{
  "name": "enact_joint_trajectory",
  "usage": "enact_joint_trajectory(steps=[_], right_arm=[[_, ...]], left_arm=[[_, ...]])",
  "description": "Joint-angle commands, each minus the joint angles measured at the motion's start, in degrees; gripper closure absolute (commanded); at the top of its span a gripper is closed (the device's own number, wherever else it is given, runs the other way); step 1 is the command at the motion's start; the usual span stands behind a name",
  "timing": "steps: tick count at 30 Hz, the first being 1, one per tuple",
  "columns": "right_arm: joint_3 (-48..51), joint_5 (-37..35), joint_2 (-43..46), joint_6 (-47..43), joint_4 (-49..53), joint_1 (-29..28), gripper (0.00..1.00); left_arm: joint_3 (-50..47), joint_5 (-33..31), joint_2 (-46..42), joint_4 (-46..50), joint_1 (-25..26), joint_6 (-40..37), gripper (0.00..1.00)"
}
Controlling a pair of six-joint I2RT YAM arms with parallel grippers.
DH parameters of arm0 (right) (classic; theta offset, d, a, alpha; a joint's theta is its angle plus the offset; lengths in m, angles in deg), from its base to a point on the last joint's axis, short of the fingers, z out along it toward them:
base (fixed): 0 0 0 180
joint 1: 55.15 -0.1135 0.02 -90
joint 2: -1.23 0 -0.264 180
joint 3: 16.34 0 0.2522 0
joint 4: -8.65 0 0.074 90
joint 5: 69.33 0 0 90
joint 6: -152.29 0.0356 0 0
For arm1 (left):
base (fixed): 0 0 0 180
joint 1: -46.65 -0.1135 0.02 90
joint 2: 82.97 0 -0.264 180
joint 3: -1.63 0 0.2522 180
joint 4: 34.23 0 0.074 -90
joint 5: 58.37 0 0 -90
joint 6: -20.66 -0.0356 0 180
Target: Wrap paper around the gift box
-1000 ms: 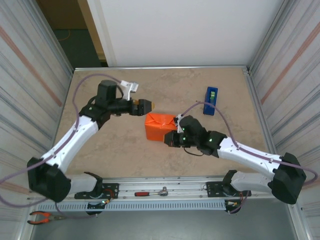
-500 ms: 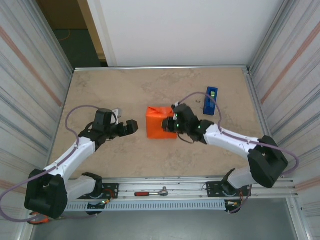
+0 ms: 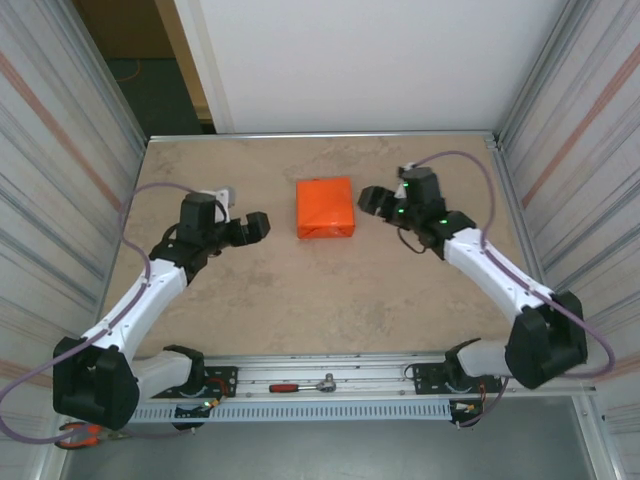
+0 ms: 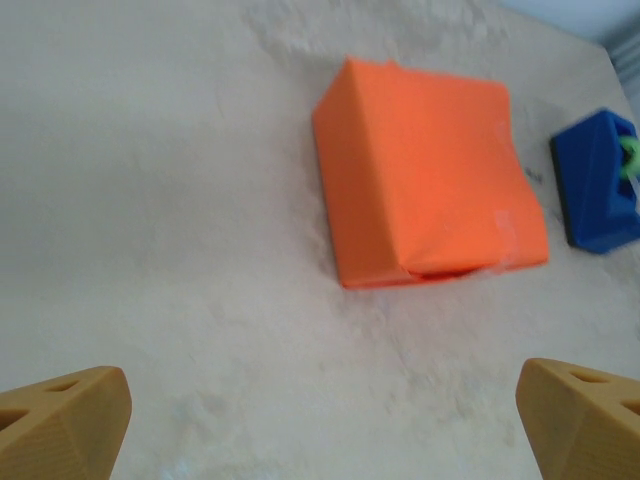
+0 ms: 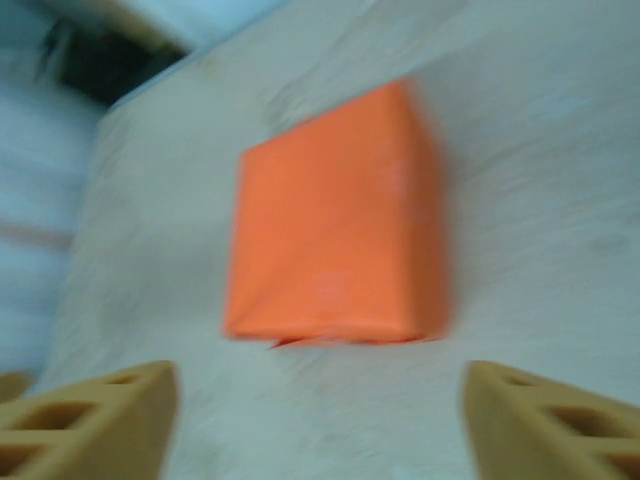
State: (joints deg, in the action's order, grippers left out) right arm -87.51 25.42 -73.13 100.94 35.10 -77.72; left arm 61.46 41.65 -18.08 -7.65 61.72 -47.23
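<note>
While both grippers are hanging open and empty, the gift box (image 3: 325,208) is sitting wrapped between them.
The left gripper (image 3: 258,226) and right gripper (image 3: 371,200) are flanking it, neither touching; the paper (image 4: 430,180) is gaping slightly at one end fold, but the wrapping looks finished and the arms are drawing back, with the blue tape dispenser (image 4: 598,180) lying beyond the box.

Blue tape dispenser (image 4: 598,195), red-handled ratchet (image 3: 300,386)
</note>
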Motion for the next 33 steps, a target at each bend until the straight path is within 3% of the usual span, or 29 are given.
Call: enact_joint_trajectory(steps=[1,5,8,13,19,21,23,26,27,28,29,31,33], right_arm=[[1.65,-14.34,4.80,-8.37,7.37,3.89,0.02],[9.73,-22.69,9.45,-16.02,2.34,10.44,0.02],[14.36,-25.25,11.42,-18.22,2.15,15.83,0.02],[23.65,-31.11,7.55,-23.36,-10.65,18.86,0.02],[36.88,-24.14,0.85,-29.24,-46.85,19.57,0.02],[37.31,-19.95,-1.07,-30.31,-51.47,20.86,0.02],[37.95,-15.00,-5.03,-32.82,-57.71,22.47,0.02],[39.93,-8.09,-16.45,-30.18,-74.51,26.94,0.02],[36.35,-7.01,-13.13,-30.51,-60.07,26.79,0.02],[33.98,-8.18,-12.90,-31.05,-57.28,25.87,0.02],[35.24,-11.77,-16.01,-33.03,-65.18,23.77,0.02],[34.15,-11.77,-12.97,-31.78,-57.01,24.10,0.02],[34.90,-12.24,-14.22,-32.73,-60.85,23.57,0.02]], left_arm=[[-0.45,-8.51,-0.51,-3.74,-2.42,-8.51,0.01],[-8.31,-13.56,-1.46,-17.90,-7.48,-15.92,0.01],[-11.37,-17.35,0.68,-21.33,-8.93,-22.96,0.01],[-17.30,-17.06,8.58,-35.30,-10.23,-26.17,0.01],[-20.11,-11.21,16.67,-50.00,-12.80,-26.36,0.01],[-20.20,-7.74,19.99,-52.62,-14.23,-25.87,0.01],[-21.54,-3.90,21.76,-56.76,-15.52,-25.73,0.01],[-22.07,-3.10,21.79,-57.36,-15.58,-26.04,0.01],[-22.07,-2.78,21.94,-57.63,-15.62,-26.04,0.01],[-22.03,-2.75,21.94,-57.43,-15.67,-26.10,0.01],[-21.97,-2.69,21.96,-57.36,-15.68,-26.10,0.01],[-21.83,-2.73,21.95,-57.14,-15.65,-26.15,0.01],[-21.79,-2.74,22.04,-57.04,-15.66,-26.15,0.01]])
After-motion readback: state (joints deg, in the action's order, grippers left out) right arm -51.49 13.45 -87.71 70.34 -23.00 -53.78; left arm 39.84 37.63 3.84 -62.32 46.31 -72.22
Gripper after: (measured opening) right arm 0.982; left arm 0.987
